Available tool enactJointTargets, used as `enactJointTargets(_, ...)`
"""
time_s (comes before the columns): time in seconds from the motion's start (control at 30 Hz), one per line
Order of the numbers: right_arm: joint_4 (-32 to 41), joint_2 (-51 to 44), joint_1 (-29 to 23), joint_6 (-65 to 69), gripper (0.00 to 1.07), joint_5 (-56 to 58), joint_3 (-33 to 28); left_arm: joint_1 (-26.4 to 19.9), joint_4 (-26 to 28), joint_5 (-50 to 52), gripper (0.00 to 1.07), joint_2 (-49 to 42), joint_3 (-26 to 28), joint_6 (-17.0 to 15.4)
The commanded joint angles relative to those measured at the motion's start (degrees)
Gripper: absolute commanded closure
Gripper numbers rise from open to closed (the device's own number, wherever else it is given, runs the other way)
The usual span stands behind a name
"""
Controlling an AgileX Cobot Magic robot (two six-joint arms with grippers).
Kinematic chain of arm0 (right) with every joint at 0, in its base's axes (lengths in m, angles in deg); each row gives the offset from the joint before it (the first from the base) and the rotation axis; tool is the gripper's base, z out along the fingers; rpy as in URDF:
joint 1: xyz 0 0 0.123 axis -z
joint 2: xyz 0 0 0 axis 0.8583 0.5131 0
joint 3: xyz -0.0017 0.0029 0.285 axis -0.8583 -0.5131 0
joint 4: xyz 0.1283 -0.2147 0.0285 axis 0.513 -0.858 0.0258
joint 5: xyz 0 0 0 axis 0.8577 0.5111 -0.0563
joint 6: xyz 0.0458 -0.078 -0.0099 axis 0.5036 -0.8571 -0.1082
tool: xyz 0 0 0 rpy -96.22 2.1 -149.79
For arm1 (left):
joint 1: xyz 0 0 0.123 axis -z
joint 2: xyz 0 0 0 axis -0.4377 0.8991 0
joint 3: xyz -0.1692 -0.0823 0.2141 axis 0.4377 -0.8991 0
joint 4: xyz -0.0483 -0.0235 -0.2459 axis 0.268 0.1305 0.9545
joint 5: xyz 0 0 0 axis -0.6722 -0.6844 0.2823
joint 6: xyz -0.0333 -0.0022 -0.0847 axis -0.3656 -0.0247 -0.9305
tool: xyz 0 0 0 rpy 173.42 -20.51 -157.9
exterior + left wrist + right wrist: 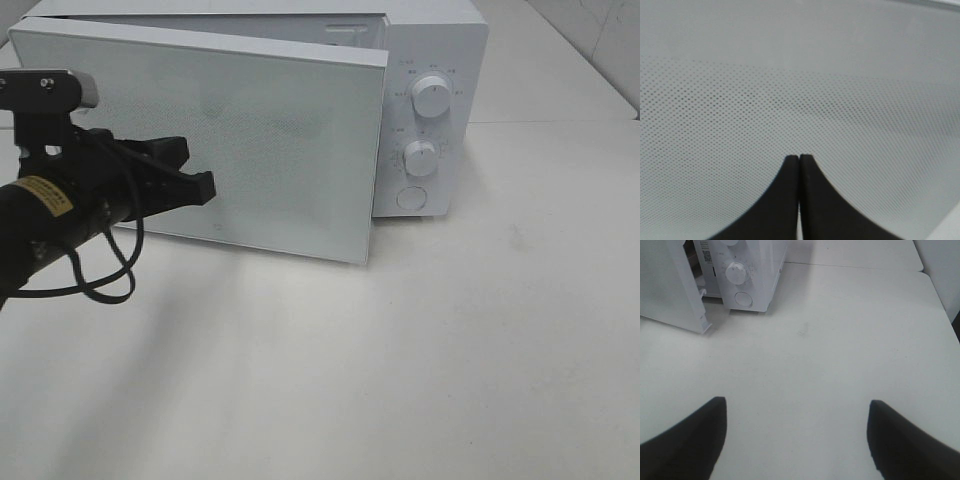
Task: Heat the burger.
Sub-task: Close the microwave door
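Note:
The burger is out of view in every frame. A white microwave [430, 90] stands at the back of the table with its door [260, 150] swung partly open. My left gripper [203, 185] is shut and empty, its tips close against the dotted face of the door [800, 100]; in the left wrist view its fingers [790, 200] meet with no gap. My right gripper [796, 435] is open and empty, low over the bare table, apart from the microwave [747, 275]. The right arm does not show in the exterior high view.
The microwave's panel carries two knobs [431, 95] [421, 158] and a round button [411, 198]. The white table [400, 360] stretches in front of it. A black cable [105, 280] hangs from my left arm.

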Motion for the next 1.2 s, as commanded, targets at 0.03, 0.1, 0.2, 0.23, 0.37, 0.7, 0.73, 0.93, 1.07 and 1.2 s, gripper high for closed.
enactJointTargets(0.03, 0.1, -1.5, 0.4, -0.5, 0.32, -0.7, -0.2, 2.2, 3.8, -0.3, 1.07, 1.7, 3.4, 1.2)
enactJointTargets(0.1, 0.1, -1.5, 0.4, -0.5, 0.32, -0.7, -0.2, 3.3, 4.5, -1.3, 1.07, 2.9, 5.4, 1.8)
enactJointTargets(0.2, 0.1, -1.5, 0.4, -0.5, 0.32, -0.7, -0.2, 4.5, 5.3, -3.5, 1.07, 4.6, 8.5, 1.8)
enactJointTargets(0.23, 0.1, -1.5, 0.4, -0.5, 0.32, -0.7, -0.2, 5.5, 6.0, -4.2, 1.07, 5.7, 10.8, 1.9)
enactJointTargets(0.37, 0.1, -1.5, 0.4, -0.5, 0.32, -0.7, -0.2, 6.8, 6.8, -4.2, 1.07, 7.7, 14.2, 1.9)
enactJointTargets(0.7, 0.0, -1.5, 0.4, -0.5, 0.32, -0.7, -0.2, 9.5, 11.7, -8.9, 1.07, 14.7, 27.3, 5.6)
enactJointTargets(0.73, 0.0, -1.5, 0.4, -0.5, 0.32, -0.7, -0.2, 9.5, 11.7, -8.9, 1.07, 14.7, 27.3, 5.6)
enactJointTargets(0.93, 0.0, -1.5, 0.4, -0.5, 0.32, -0.7, -0.2, 9.6, 13.8, -11.9, 1.07, 17.4, 33.8, 7.4)
enactJointTargets(1.07, 0.0, -1.5, 0.4, -0.5, 0.32, -0.7, -0.2, 9.6, 14.2, -12.7, 1.07, 18.5, 35.9, 7.7)
enactJointTargets(1.2, 0.0, -1.5, 0.4, -0.5, 0.32, -0.7, -0.2, 9.6, 17.7, -13.1, 1.07, 20.2, 38.7, 11.0)
